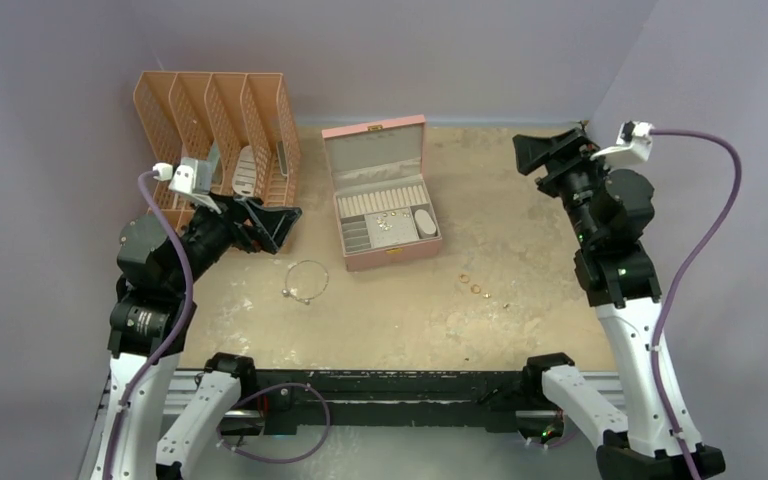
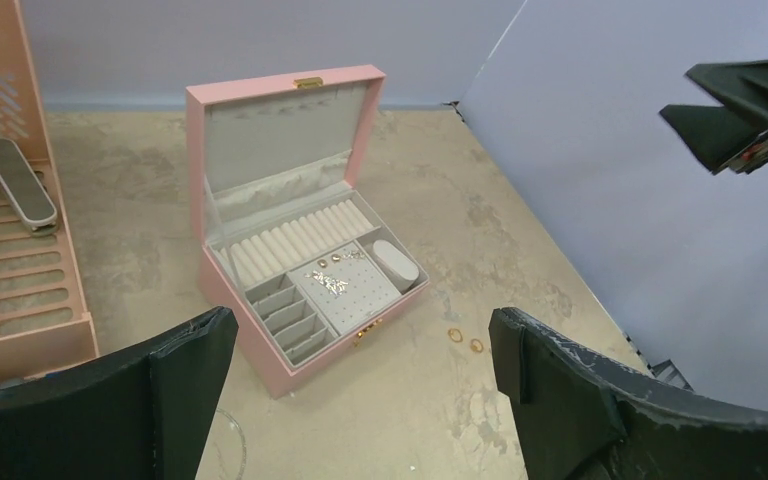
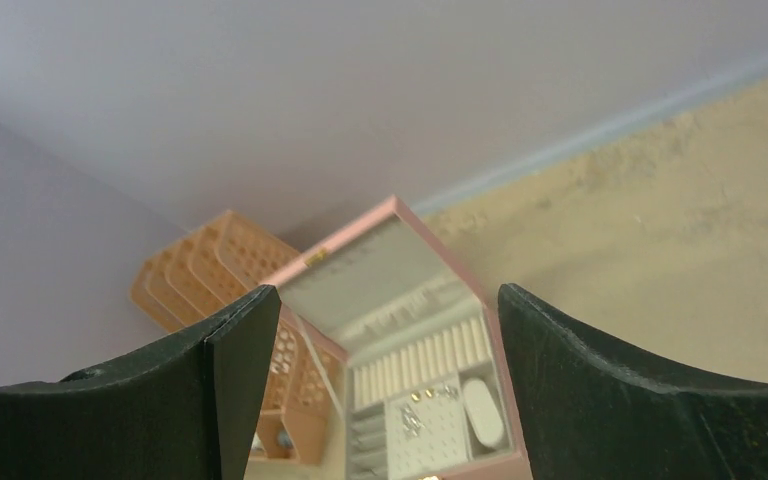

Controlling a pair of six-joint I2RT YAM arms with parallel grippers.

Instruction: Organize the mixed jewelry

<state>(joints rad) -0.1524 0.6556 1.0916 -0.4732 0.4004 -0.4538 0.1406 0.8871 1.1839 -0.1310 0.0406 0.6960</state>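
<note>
A thin silver loop with small charms [image 1: 306, 281] lies on the table, left of the box; a sliver of it shows in the left wrist view [image 2: 235, 440]. Two tiny gold rings [image 1: 470, 285] lie to the right of the box, also in the left wrist view [image 2: 465, 340]. Tiny specks [image 1: 507, 305] lie beside them. The open pink jewelry box [image 1: 385, 195] holds a few small pieces on its earring pad [image 2: 338, 280]. My left gripper [image 1: 272, 222] is open and empty, raised left of the box. My right gripper [image 1: 545, 152] is open and empty, raised at the far right.
An orange slotted file rack [image 1: 220, 135] stands at the back left, holding a grey oblong object [image 2: 20, 182]. Purple walls close in the table at the back and right. The box also shows in the right wrist view [image 3: 430, 380].
</note>
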